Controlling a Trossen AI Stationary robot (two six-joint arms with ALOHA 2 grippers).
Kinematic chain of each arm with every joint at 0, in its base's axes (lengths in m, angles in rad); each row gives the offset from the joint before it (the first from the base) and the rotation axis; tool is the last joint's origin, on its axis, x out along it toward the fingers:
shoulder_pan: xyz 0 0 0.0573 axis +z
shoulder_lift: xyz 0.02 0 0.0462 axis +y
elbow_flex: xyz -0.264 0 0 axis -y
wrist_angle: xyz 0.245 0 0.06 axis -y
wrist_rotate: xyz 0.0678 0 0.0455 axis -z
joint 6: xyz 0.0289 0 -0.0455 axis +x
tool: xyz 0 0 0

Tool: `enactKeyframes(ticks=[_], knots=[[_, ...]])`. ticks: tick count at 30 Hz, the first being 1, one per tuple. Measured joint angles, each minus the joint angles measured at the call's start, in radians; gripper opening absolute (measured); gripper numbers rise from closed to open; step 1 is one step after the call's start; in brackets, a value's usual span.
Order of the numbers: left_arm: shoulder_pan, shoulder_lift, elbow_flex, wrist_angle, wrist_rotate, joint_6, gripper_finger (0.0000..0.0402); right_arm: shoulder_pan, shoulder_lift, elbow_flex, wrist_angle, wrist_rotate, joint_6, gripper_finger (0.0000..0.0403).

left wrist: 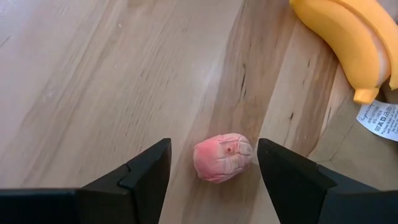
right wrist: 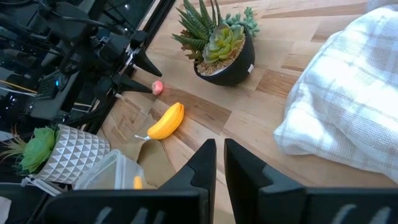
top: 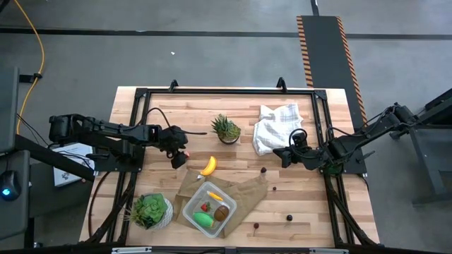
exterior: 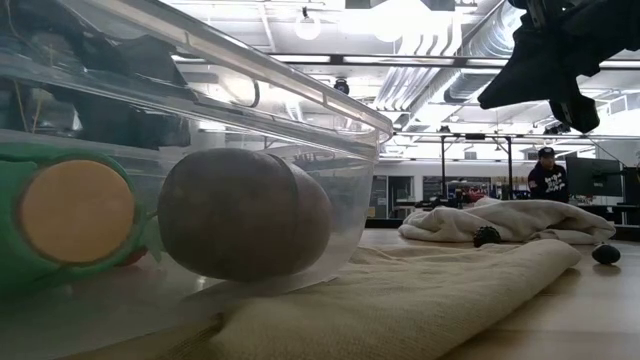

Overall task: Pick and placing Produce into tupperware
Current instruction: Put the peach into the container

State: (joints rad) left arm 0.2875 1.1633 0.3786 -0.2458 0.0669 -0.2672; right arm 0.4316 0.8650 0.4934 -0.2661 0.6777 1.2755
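Note:
My left gripper (left wrist: 211, 171) is open, low over the table's left part, one finger on each side of a small pink toy fruit (left wrist: 224, 157) that lies on the wood; neither finger touches it. The yellow banana (top: 208, 166) lies just to the right of it. The clear tupperware (top: 210, 210) stands on a brown cloth near the front edge, holding a green oval (top: 203, 220), a brown kiwi (exterior: 245, 212), a red strawberry (top: 205, 207) and a yellow-orange piece (top: 214, 195). My right gripper (right wrist: 219, 155) hovers shut and holding nothing beside the white cloth (top: 277, 127).
A spiky plant in a dark pot (top: 226, 129) stands at the far middle, a leafy plant in a white pot (top: 150, 210) at the near left. Small dark pieces (top: 263, 169) (top: 289, 217) (top: 256, 226) lie on the right half. A person (exterior: 545, 170) shows far behind the table.

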Motion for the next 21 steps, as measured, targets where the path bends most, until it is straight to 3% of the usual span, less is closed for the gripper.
enactKeyframes(ticks=[21], knots=[[0.0,0.0,0.0,-0.04,-0.053,0.01,0.0227,0.0,0.0,0.0,0.0,0.0,0.0,0.0021]])
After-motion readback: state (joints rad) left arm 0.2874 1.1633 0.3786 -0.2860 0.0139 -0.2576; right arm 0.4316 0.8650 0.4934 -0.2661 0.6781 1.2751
